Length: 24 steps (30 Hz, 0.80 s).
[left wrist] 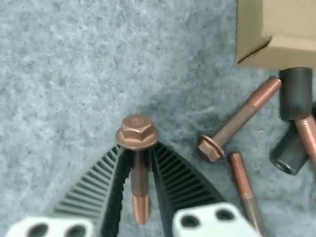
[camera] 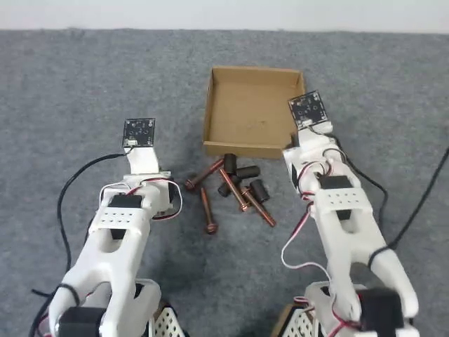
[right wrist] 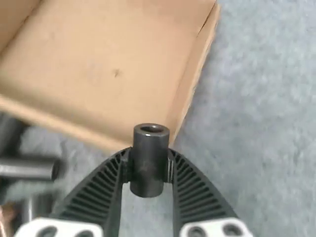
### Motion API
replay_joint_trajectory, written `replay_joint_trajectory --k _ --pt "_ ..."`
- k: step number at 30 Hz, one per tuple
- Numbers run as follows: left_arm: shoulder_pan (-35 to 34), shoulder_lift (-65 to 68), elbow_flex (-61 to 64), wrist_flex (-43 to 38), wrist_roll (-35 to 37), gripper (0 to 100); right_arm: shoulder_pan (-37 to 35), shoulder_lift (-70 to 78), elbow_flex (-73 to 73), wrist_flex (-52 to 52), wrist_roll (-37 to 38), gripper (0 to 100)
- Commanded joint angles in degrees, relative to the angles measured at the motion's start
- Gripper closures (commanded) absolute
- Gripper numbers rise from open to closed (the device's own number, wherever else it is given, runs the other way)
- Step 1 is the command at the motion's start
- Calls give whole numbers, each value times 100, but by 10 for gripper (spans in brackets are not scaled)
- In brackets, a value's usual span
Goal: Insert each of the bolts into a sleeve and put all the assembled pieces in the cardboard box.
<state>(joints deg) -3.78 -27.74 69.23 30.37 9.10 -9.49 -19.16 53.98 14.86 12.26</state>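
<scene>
The left arm's jaws are clamping a copper-coloured bolt point(left wrist: 137, 170) by its shank. Its flanged hex head is sitting just past the jaw tips, and its threaded end is pointing back between them. This held bolt is hanging over the grey counter point(camera: 70, 84), off the front corner of the cardboard box point(camera: 242, 148) on the left arm's side, apart from the box.

The right arm's jaws are gripping a black sleeve point(right wrist: 149, 160) around its middle, with its open bore showing beyond the tips. It is sitting just outside the box's front wall, at the opposite front corner.

Loose bolts point(camera: 208, 210) and loose sleeves point(camera: 248, 171) are lying in a jumble on the counter, just in front of the box's front wall.
</scene>
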Motion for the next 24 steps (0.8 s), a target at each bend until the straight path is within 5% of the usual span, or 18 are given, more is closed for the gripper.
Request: replay_joint_trajectory --k 1,8,15,24 --pt "-35 -62 -356 -167 53 991 -224 127 -88 -725 -914 992" --pt "-35 -62 -356 -176 53 991 -646 356 220 -2114 -2453 992" --pt "-35 -62 -365 -185 53 991 -1042 382 1732 -5552 -2453 992" --pt "-35 -62 -365 -185 44 991 -998 347 3288 -7486 -2277 992"
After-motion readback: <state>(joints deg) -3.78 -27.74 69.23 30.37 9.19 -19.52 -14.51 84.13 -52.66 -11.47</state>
